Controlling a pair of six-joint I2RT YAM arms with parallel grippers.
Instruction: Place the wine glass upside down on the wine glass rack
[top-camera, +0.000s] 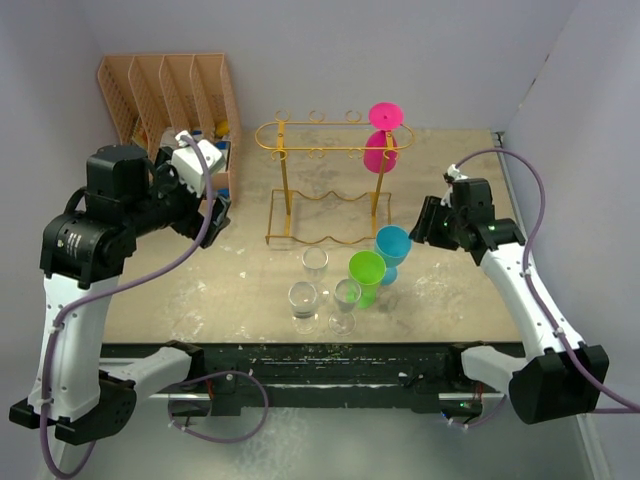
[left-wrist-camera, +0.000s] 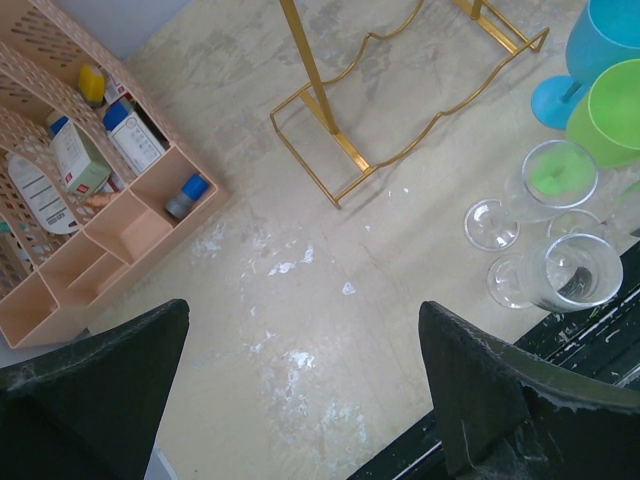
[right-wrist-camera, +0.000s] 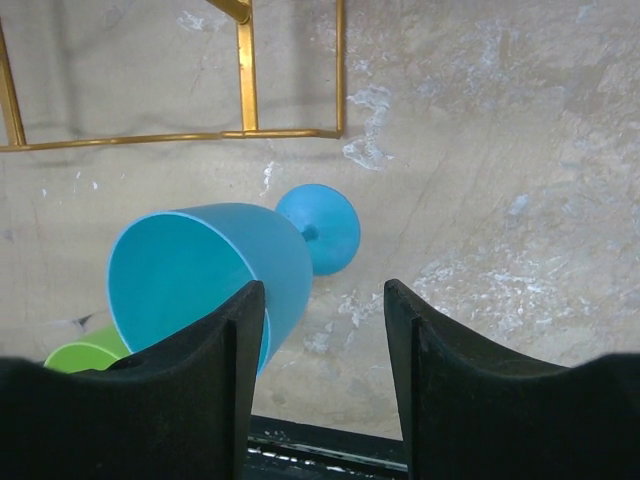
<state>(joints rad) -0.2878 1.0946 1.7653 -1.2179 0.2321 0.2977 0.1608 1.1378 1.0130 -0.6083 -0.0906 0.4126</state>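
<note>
The golden wire wine glass rack (top-camera: 325, 180) stands at mid-table, with a pink wine glass (top-camera: 382, 140) hanging upside down from its right end. In front of it stand a blue wine glass (top-camera: 392, 250), a green one (top-camera: 366, 275) and three clear ones (top-camera: 315, 265). My right gripper (top-camera: 425, 225) hovers just right of the blue glass. In the right wrist view it (right-wrist-camera: 322, 340) is open with the side of the blue glass bowl reaching between its fingers, and the left finger overlaps the bowl. My left gripper (left-wrist-camera: 305, 370) is wide open above bare table, left of the rack base (left-wrist-camera: 400, 150).
A peach slotted organizer (top-camera: 170, 100) holding small bottles sits at the back left, close to my left arm. Clear glasses (left-wrist-camera: 550, 180) stand near the table's front edge. Grey walls close the table in on the left, right and back.
</note>
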